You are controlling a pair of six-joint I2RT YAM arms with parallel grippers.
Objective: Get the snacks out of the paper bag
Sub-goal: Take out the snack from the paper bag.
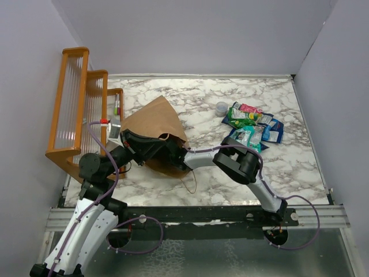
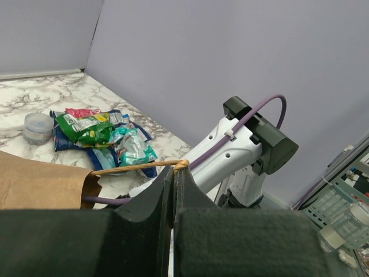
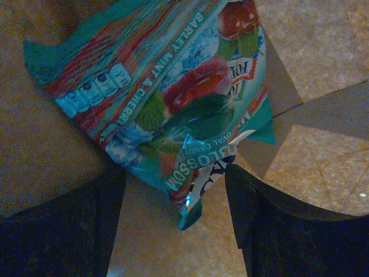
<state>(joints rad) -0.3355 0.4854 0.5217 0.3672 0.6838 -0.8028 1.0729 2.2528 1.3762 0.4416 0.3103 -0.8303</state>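
The brown paper bag (image 1: 154,124) lies on its side, mouth toward the arms. My left gripper (image 2: 173,173) is shut on its twisted handle (image 2: 132,167) at the mouth. My right arm (image 1: 242,158) reaches into the bag, so its gripper is hidden in the top view. In the right wrist view my right gripper (image 3: 176,179) is open inside the bag (image 3: 317,57), its fingers either side of the lower corner of a teal snack packet (image 3: 167,86). Several snacks (image 1: 252,124) lie in a pile on the table to the right and also show in the left wrist view (image 2: 98,130).
A small clear round cup (image 1: 221,107) stands just left of the snack pile. An orange wooden rack (image 1: 81,109) stands along the left edge, just left of the bag. Grey walls close the table at the back and sides.
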